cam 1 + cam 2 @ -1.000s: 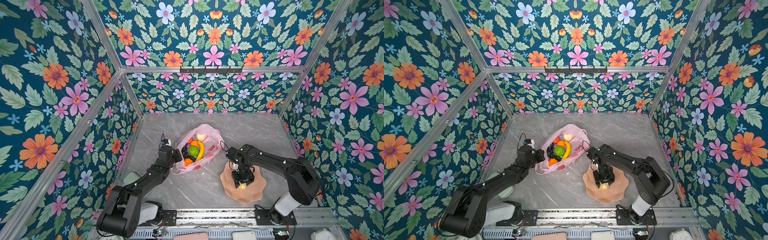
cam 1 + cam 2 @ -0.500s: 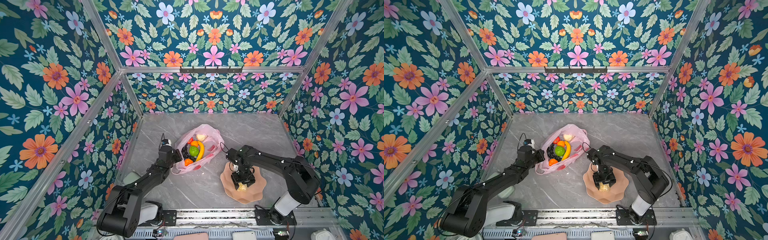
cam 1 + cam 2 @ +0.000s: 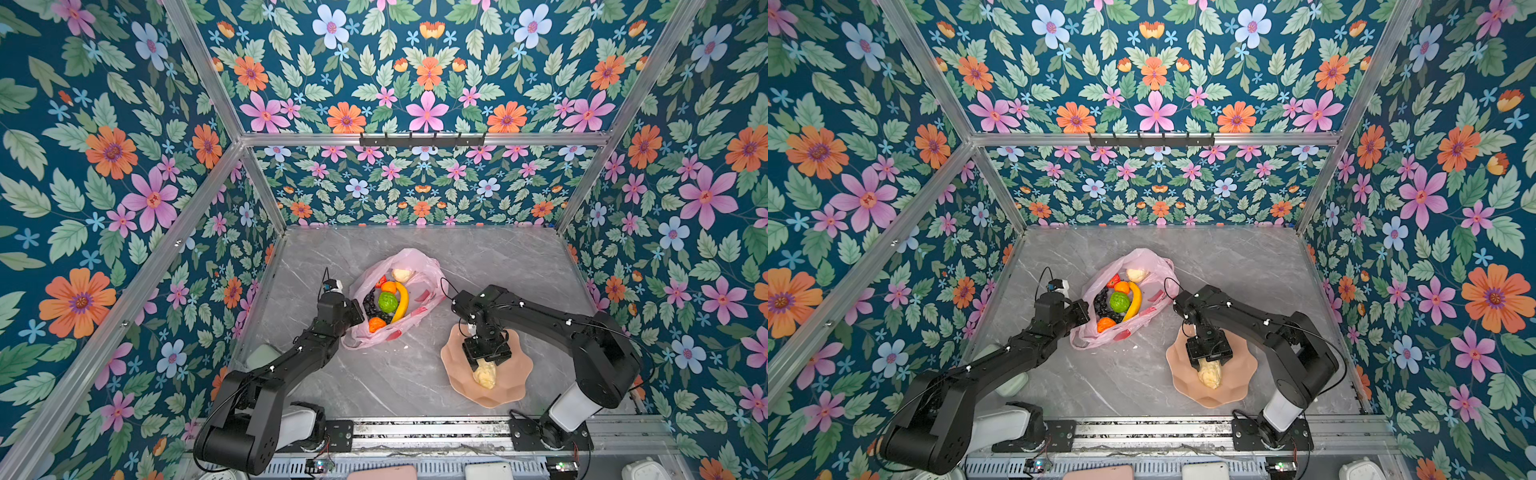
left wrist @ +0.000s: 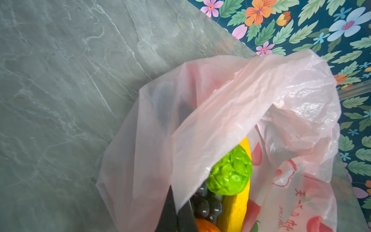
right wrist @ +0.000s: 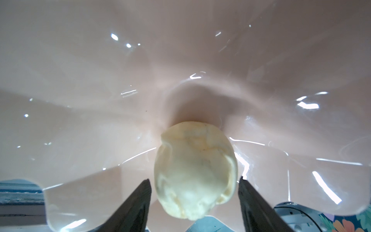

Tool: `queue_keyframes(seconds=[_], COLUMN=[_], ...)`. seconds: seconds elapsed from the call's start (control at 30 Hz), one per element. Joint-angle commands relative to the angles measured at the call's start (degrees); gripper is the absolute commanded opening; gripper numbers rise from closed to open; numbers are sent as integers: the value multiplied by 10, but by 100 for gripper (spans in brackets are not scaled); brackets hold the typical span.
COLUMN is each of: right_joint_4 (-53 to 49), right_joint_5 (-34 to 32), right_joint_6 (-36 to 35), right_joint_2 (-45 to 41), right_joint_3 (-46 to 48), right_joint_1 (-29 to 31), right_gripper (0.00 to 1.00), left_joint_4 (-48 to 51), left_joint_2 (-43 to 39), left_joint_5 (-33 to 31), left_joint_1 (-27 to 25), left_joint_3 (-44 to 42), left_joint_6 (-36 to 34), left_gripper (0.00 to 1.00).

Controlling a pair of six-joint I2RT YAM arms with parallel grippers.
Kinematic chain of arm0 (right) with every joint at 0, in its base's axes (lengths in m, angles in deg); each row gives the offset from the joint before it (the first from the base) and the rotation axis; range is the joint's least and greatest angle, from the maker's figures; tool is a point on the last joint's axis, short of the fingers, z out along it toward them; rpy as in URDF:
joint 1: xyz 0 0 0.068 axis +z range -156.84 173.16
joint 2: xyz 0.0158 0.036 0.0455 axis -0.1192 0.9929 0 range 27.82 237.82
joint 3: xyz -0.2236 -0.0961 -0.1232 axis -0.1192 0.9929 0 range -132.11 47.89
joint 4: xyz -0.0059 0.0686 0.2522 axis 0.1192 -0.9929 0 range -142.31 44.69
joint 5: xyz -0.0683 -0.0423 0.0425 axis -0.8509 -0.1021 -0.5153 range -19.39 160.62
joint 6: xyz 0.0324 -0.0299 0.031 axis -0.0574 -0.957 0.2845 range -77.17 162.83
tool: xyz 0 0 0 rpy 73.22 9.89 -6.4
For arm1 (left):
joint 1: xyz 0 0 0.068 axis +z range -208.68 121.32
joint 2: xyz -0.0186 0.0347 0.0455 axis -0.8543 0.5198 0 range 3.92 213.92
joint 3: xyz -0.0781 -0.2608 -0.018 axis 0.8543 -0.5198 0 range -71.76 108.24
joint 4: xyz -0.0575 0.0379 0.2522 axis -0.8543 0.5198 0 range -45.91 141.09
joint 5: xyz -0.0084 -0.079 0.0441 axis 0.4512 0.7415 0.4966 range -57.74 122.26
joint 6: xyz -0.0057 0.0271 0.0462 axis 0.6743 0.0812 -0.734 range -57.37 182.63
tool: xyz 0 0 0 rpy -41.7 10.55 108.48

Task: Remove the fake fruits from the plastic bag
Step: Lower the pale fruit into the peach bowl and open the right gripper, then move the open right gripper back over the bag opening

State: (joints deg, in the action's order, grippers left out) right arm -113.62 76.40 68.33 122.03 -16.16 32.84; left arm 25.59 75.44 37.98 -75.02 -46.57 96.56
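Lettering [image 4: 295, 209] on plastic bag [image 4: 230, 104] — red, sideways, illegible

Left arm [image 3: 291, 365]: base at the near-left corner of the bench [image 3: 374, 386]. Forearm stretched down and forward toward the bench middle, elbow raised high.

Left tool [image 3: 360, 312]: jaws closed tight. In the wrist view a fold of the plastic bag [image 4: 220, 112] is pinched between the two dark fingers.

Right arm [image 3: 540, 316]: base at the near-right corner. Reaches inward, then the wrist bends sharply so the tool aims straight down, near the front edge.

Right tool [image 5: 194, 178]: jaws parted. Fingers [image 5: 138, 200] stand either side of a pale cream lump [image 5: 194, 160], with a slim gap on each side.
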Motion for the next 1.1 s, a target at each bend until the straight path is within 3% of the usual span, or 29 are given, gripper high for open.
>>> queue_keyframes(seconds=[0.0, 0.3, 0.5, 0.73, 1.07], right_joint_4=[-23, -45, 47, 165, 219], right_joint_5=[-12, -44, -58, -53, -14], right_joint_6=[-3, 12, 48, 60, 52], right_joint_2=[-4, -31, -22, 66, 200], right_joint_3=[-10, -116, -213, -310, -431], right_joint_1=[0, 1, 12, 35, 54], right_gripper=[73, 75, 72, 68, 65], left_joint_4=[-10, -1, 11, 35, 49], left_joint_2=[-1, -9, -9, -15, -5], left_joint_5=[-4, 1, 4, 3, 3], left_joint_1=[0, 0, -1, -2, -8], left_joint_3=[-1, 8, 20, 36, 40], left_joint_6=[-5, -4, -1, -4, -5], left_gripper=[0, 0, 0, 0, 0])
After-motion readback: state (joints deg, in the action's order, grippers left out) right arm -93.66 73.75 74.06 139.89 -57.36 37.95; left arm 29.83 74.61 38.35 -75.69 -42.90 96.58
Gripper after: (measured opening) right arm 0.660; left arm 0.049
